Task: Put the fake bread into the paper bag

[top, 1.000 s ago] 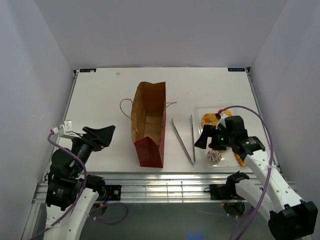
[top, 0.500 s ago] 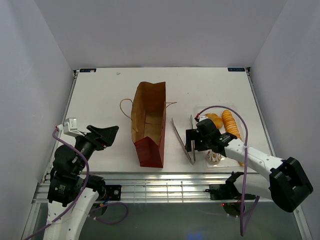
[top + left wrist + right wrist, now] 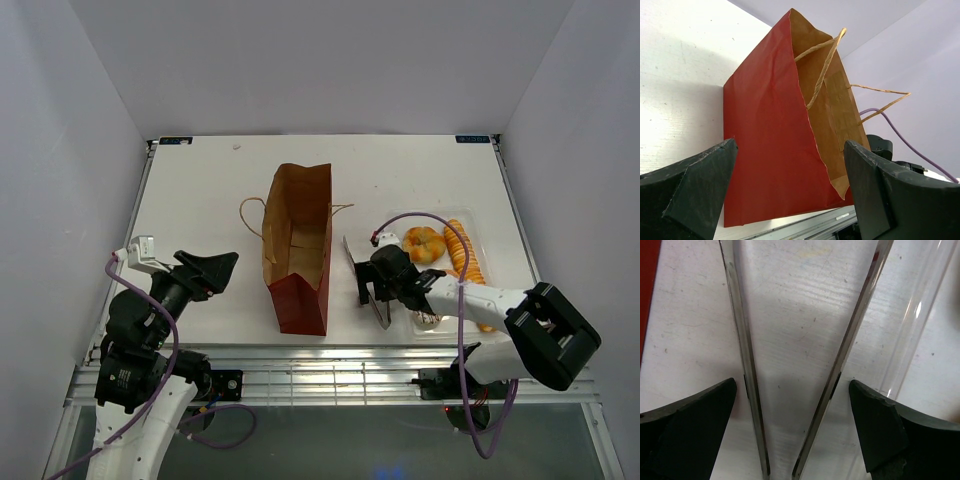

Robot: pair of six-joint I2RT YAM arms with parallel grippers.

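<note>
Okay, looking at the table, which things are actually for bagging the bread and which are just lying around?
For the job: bag; loaf; bun.

Lying about: tray under the bread; tongs, though the open right fingers straddle them, so they may serve as a tool.

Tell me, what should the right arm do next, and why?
Probably lower the right gripper a little and close it on the metal tongs. Its jaws stand open with both tong arms between them, nothing is gripped yet, and the fake bread is not yet in the paper bag.
</note>
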